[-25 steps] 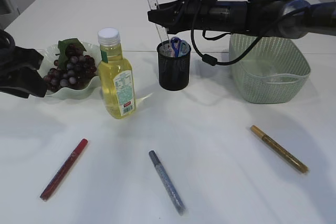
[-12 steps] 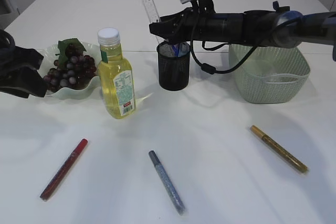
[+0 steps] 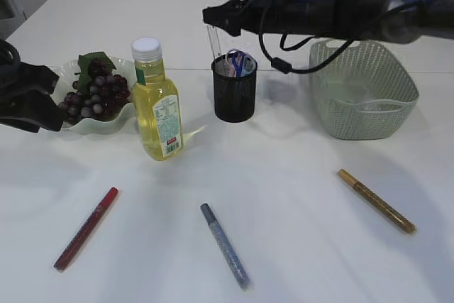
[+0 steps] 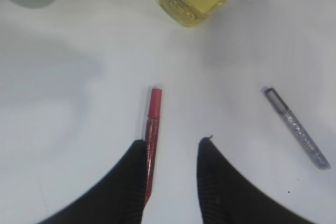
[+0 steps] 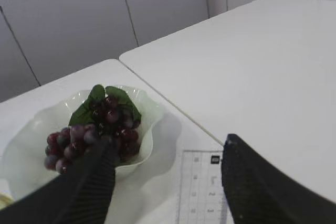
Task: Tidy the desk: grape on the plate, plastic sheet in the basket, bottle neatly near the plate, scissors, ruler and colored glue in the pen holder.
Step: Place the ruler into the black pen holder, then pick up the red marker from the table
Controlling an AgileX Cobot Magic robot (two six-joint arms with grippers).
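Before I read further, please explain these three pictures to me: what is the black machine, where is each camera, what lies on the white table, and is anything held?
The machine has two black arms, each ending in a two-fingered gripper. The wide picture is taken from the front. The other two come from cameras on the wrists.

On the white table are purple grapes on a pale wavy plate, a yellow bottle, a black mesh pen holder, a green basket, and three glue pens: red, silver, gold.

The left gripper hovers open over the red pen, holding nothing. The right gripper stands open above the clear ruler, which rests in the holder.
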